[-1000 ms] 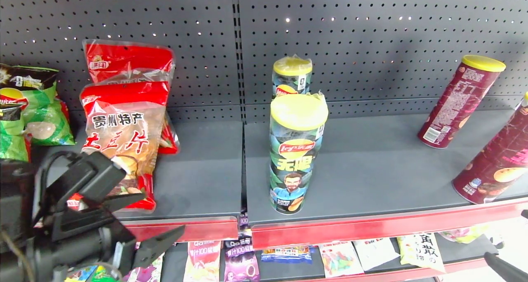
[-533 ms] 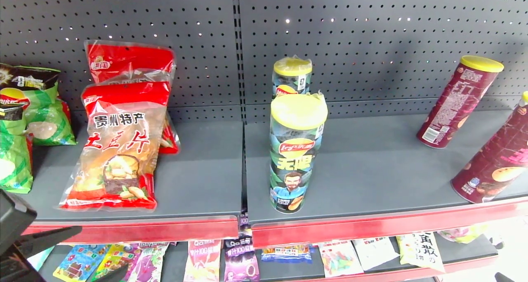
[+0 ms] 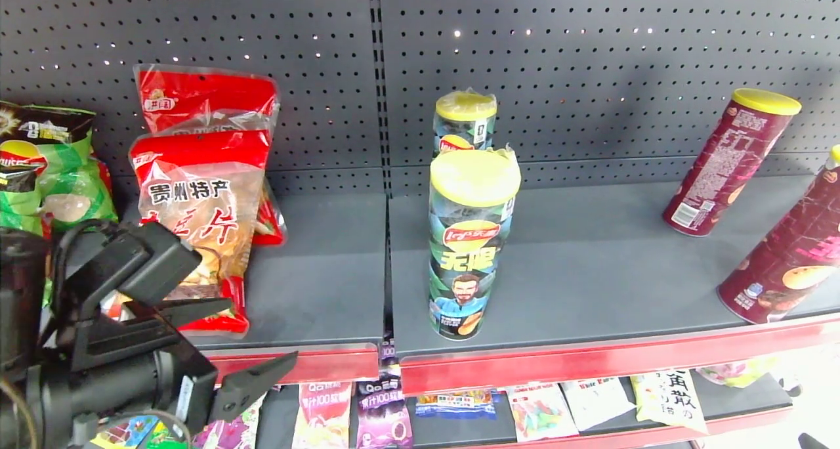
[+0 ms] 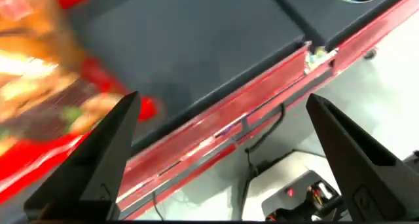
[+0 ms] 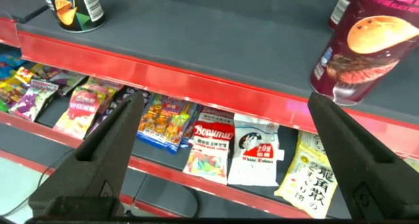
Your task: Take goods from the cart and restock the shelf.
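Left hand (spread, empty) is held at the front edge of the shelf; between items, a fresh pick is judged due next.

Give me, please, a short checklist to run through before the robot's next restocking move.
1. Left gripper open and empty: ok.
2. Right gripper open and empty: ok.
3. Goods in hand to put on the shelf: not ok, neither gripper holds anything.
4. Bare shelf space between the red bag and the blue can: ok.
5. Blue can standing upright: ok.
6. Front maroon can steady near the shelf's front edge: ok.
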Robot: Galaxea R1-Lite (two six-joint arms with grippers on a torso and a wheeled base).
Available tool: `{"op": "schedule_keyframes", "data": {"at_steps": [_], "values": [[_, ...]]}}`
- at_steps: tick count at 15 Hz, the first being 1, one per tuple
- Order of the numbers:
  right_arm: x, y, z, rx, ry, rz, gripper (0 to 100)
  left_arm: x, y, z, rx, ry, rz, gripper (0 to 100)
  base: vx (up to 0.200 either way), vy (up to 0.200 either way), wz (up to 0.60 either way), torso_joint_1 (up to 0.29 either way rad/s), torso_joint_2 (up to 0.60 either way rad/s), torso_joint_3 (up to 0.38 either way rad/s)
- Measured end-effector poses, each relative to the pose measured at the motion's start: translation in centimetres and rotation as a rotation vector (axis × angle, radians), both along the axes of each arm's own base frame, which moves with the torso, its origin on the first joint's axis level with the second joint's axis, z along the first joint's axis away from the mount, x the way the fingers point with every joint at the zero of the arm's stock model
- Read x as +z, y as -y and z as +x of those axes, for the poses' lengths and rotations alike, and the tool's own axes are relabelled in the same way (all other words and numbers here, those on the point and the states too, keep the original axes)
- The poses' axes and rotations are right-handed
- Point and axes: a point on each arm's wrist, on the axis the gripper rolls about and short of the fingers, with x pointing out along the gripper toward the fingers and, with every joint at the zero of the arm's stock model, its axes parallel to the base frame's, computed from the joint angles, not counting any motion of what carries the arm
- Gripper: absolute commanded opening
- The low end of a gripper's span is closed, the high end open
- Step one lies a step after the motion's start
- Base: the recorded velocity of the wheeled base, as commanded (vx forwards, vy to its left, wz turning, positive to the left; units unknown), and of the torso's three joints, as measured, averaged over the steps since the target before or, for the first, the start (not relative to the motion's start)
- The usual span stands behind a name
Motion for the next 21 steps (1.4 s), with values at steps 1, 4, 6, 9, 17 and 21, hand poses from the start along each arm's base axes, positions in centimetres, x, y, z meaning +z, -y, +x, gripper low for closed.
{"op": "schedule_keyframes", "data": {"at_steps": [1, 4, 6, 9, 17, 21], "values": [[0.1, 0.0, 0.0, -0.005, 0.004, 0.000, 100, 0.0, 0.7, 0.7, -0.011, -0.011, 0.006, 100, 0.000, 0.000, 0.00, 0.000, 0.00, 0.000], [0.1, 0.0, -0.1, -0.010, 0.008, 0.001, 100, 0.2, 3.2, 3.4, -0.045, -0.008, 0.002, 100, 0.000, 0.000, 0.00, 0.000, 0.00, 0.000], [0.2, 0.0, -0.1, -0.013, 0.011, 0.003, 100, 0.0, 5.2, 4.9, -0.079, -0.010, 0.002, 100, 0.000, 0.000, 0.00, 0.000, 0.00, 0.000], [0.3, 0.1, -0.1, -0.029, 0.013, 0.002, 100, -0.6, 7.3, 6.1, -0.118, -0.030, 0.019, 100, 0.000, 0.000, 0.00, 0.000, 0.00, 0.000], [0.5, 0.1, 0.0, -0.032, 0.013, 0.003, 100, -1.9, 9.9, 8.2, -0.141, -0.061, 0.055, 100, 0.000, 0.000, 0.00, 0.000, 0.00, 0.000], [0.6, 0.0, 0.1, -0.030, 0.011, 0.003, 100, -2.4, 10.2, 8.6, -0.140, -0.072, 0.063, 100, 0.000, 0.000, 0.00, 0.000, 0.00, 0.000]]}}
